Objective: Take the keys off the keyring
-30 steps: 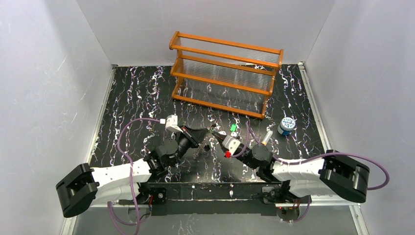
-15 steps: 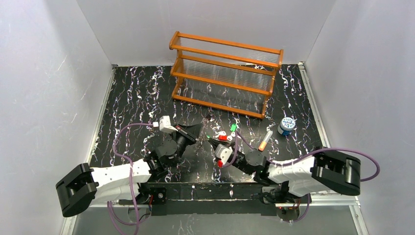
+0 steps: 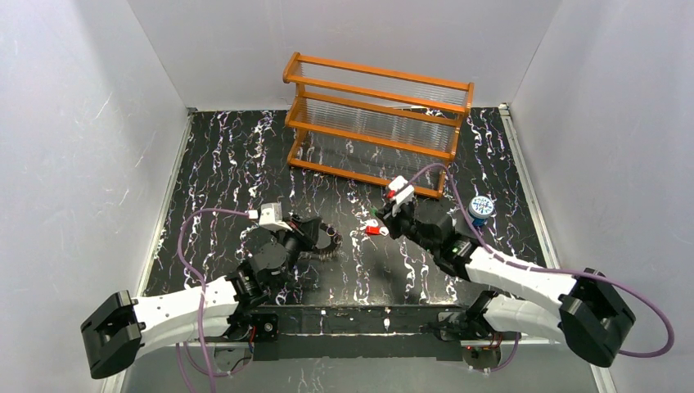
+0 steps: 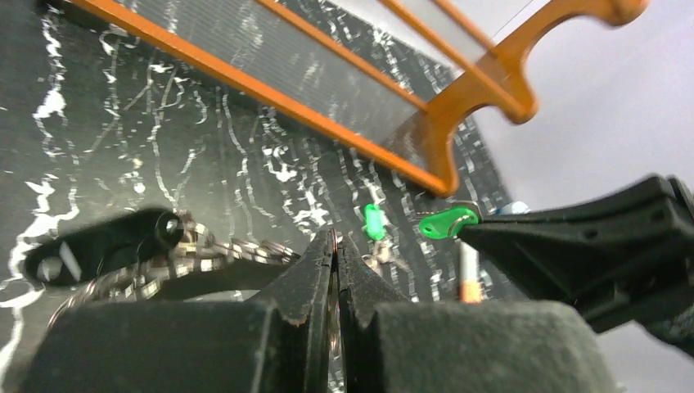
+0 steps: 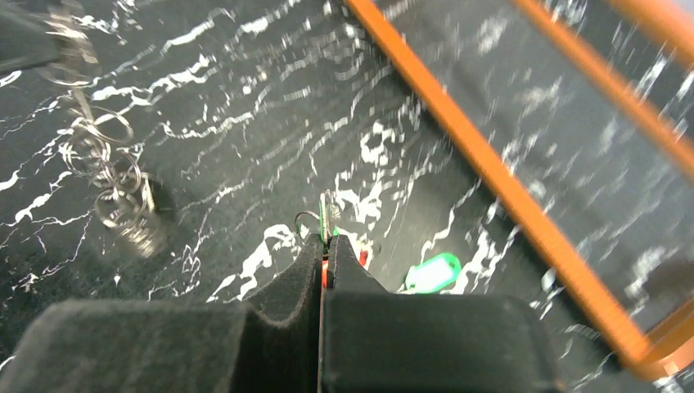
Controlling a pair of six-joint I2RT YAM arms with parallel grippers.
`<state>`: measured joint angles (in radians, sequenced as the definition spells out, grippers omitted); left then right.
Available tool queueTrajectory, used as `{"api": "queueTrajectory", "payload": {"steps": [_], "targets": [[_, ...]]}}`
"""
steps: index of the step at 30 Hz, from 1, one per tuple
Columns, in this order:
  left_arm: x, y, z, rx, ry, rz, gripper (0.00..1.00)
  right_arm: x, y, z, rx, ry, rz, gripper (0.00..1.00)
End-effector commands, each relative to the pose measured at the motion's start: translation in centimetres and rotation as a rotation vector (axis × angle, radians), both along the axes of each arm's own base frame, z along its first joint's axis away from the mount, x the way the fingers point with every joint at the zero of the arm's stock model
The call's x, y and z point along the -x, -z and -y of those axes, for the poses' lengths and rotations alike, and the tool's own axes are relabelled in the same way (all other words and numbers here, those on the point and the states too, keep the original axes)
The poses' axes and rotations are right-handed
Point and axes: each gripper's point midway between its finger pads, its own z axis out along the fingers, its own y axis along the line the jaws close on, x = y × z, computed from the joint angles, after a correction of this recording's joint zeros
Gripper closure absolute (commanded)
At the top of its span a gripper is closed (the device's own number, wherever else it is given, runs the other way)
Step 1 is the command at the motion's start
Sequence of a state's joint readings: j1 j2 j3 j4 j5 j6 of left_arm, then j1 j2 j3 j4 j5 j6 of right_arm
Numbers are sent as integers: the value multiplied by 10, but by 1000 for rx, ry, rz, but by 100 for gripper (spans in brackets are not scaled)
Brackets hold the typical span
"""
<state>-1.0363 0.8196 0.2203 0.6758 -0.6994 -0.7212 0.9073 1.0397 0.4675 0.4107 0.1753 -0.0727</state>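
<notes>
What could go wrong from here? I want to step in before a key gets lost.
The right fingers pinch the green key only by its edge, so it may slip out.
A second green key lies loose beside them; a low move could knock it toward the wooden rack.
The left fingers seem to grip the keyring at their very tips, so it might drop.
</notes>
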Motion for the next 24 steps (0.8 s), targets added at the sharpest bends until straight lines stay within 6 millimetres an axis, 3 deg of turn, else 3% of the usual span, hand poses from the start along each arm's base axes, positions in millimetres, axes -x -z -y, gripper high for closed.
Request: {"api": "queueTrajectory", "payload": {"steps": [1, 7, 11, 13, 17, 21, 24], "targets": [[-1, 9, -14, -190, -17, 43, 100, 4, 36, 5, -84, 19, -355, 99], [0, 18, -26, -293, -31, 47, 100, -17, 62, 10, -208, 89, -553, 98], [1, 19, -23, -336, 1, 62, 100, -29, 83, 16, -216, 160, -638, 93], [1, 17, -22, -344, 9, 69, 100, -36, 90, 24, -208, 225, -647, 84], [1, 17, -27, -354, -9, 66, 99, -49, 86, 44, -211, 349, -606, 52], [2, 12, -28, -375, -5, 65, 90, -54, 67, 64, -199, 447, -545, 31], [3, 1, -25, -398, 26, 84, 78, -50, 46, 79, -184, 482, -503, 11]]}}
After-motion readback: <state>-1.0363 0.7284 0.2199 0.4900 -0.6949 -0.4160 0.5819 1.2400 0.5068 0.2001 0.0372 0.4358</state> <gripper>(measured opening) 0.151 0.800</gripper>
